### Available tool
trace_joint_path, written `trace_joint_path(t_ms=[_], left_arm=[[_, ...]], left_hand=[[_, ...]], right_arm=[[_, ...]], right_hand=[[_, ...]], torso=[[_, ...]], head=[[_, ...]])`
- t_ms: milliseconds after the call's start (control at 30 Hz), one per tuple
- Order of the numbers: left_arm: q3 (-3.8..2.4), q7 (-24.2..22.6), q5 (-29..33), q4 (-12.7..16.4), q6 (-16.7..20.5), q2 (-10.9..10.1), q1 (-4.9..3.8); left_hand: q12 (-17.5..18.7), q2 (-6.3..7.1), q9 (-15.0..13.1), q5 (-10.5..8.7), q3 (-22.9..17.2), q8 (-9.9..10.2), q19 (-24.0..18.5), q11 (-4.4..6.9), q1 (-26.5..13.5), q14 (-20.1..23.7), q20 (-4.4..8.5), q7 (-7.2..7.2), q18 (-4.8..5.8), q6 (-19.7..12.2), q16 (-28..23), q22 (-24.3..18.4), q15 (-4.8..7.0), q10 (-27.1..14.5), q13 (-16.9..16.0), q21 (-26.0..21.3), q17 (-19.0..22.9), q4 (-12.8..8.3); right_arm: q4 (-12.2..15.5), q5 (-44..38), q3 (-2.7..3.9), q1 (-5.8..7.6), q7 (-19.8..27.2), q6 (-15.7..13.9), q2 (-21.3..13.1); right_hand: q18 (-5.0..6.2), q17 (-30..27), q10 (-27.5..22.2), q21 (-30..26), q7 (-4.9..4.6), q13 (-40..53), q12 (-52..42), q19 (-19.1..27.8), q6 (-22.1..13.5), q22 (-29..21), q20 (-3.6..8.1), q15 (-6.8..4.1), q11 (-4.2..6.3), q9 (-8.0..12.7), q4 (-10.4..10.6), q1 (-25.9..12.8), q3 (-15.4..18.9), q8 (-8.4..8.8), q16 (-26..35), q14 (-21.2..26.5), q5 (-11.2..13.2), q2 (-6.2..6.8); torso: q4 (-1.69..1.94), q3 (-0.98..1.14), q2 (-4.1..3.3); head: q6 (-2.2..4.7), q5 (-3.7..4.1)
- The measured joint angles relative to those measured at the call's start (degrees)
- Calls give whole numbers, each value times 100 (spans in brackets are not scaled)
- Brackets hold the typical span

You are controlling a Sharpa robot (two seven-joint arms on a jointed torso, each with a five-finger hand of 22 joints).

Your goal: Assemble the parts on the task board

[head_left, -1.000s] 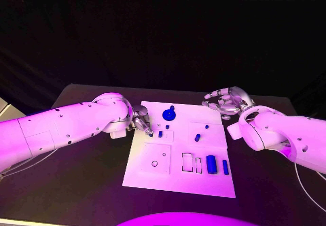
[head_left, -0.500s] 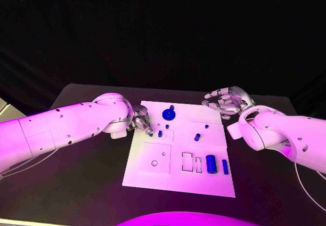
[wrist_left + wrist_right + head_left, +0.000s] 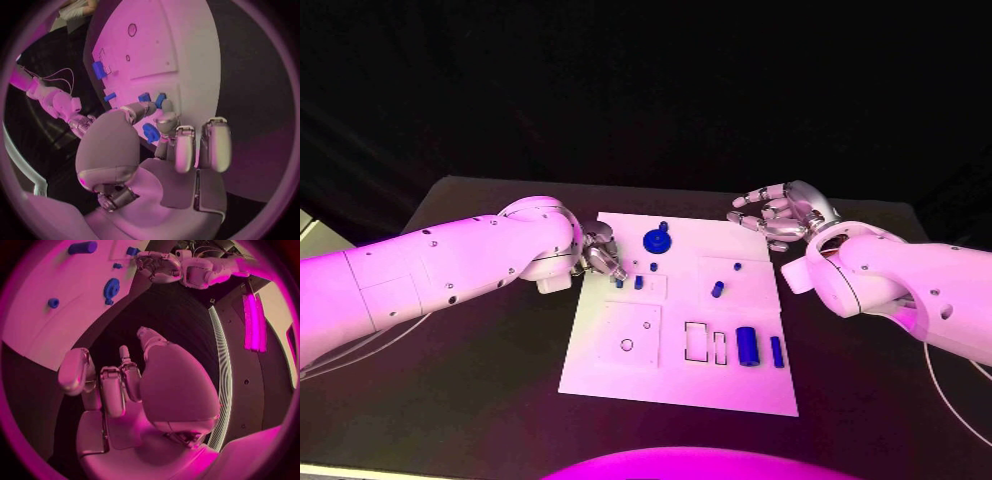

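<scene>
The left hand (image 3: 600, 257) sits at the task board's (image 3: 678, 385) left edge, fingertips above a small blue part (image 3: 150, 133); whether it is gripped cannot be told. The right hand (image 3: 776, 216), empty with fingers loosely curled apart, hangs off the far right corner.

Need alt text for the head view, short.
White task board lies mid-table with small blue parts on it. Left robot hand sits at its left edge near two parts; right robot hand, fingers curled, hovers past its far right corner.
</scene>
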State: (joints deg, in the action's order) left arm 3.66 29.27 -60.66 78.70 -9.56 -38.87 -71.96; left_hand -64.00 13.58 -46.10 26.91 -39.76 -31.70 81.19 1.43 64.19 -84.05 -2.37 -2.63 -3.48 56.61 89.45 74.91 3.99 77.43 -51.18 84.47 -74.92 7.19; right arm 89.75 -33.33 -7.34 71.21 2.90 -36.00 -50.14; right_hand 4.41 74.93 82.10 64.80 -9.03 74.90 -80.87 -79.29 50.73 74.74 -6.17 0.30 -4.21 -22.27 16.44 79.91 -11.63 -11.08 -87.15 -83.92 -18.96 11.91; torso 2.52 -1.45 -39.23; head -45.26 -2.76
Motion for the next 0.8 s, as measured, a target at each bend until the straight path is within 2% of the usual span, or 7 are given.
trace_joint_path(t_ms=[333,433,467,567,667,733,800], left_arm=[[4,20,57,-25,-2,-7,6],[5,23,65,-19,10,-27,12],[5,23,68,-15,17,-33,15],[3,23,76,8,55,-51,25],[-16,22,81,37,123,-74,28],[-28,16,84,57,187,-96,28],[-37,10,90,71,252,-113,28]], left_hand=[[11,15,40,-9,127,61,-22,3,-91,-1,22,34,-1,36,0,0,42,-3,-4,-19,0,-124],[11,49,84,-10,429,107,-22,38,-204,0,22,95,0,93,0,0,45,-38,-17,-28,0,69],[11,85,96,-41,653,133,-22,63,-294,0,22,112,0,115,0,0,45,-64,-18,-28,0,213],[46,107,117,-83,993,178,-22,64,-315,0,22,68,0,134,0,0,45,-64,-22,-62,0,429],[47,107,133,-288,1303,212,-22,40,-315,0,22,68,0,134,-27,0,44,-88,-19,-66,1,726],[79,107,136,-599,1530,223,-22,21,-315,0,22,48,0,114,-27,0,45,-107,9,-66,1,901],[99,107,140,-783,1708,243,-44,0,-315,0,0,34,-1,101,-44,0,44,-128,52,-88,1,945]], right_arm=[[2,0,0,0,0,0,-4],[2,0,0,-1,0,-1,-6],[2,0,0,-1,0,-1,-6],[1,0,0,-1,0,-1,-6],[-3,0,0,-1,1,-1,-5],[-6,0,0,-1,1,-1,-2],[-8,0,0,-1,2,-1,0]], right_hand=[[0,-1,0,-34,0,0,0,0,0,-10,0,0,0,0,0,-1,0,0,0,0,0,-1],[0,-1,0,-34,0,0,0,0,0,-11,0,0,0,0,0,-22,0,0,0,0,0,-22],[0,-1,0,-34,0,0,0,0,0,-11,0,0,0,0,0,-22,0,0,0,0,0,-22],[0,-1,0,-34,0,0,0,0,0,-11,0,0,0,0,0,-22,0,0,0,0,0,-22],[0,-1,0,-34,0,0,0,0,0,-24,0,0,0,2,0,-22,0,0,34,0,0,-22],[0,-1,0,-34,0,0,0,0,0,-24,0,0,0,1,0,-22,0,0,34,0,0,-22],[0,-2,0,-34,0,0,0,0,0,-25,0,0,0,2,0,-22,0,0,34,0,0,-22]], torso=[[3,0,12],[3,-1,12],[3,-2,12],[5,-3,12],[5,-3,12],[5,-4,12],[5,-4,12]], head=[[3,10],[10,10],[13,10],[20,12],[29,16],[31,21],[35,22]])
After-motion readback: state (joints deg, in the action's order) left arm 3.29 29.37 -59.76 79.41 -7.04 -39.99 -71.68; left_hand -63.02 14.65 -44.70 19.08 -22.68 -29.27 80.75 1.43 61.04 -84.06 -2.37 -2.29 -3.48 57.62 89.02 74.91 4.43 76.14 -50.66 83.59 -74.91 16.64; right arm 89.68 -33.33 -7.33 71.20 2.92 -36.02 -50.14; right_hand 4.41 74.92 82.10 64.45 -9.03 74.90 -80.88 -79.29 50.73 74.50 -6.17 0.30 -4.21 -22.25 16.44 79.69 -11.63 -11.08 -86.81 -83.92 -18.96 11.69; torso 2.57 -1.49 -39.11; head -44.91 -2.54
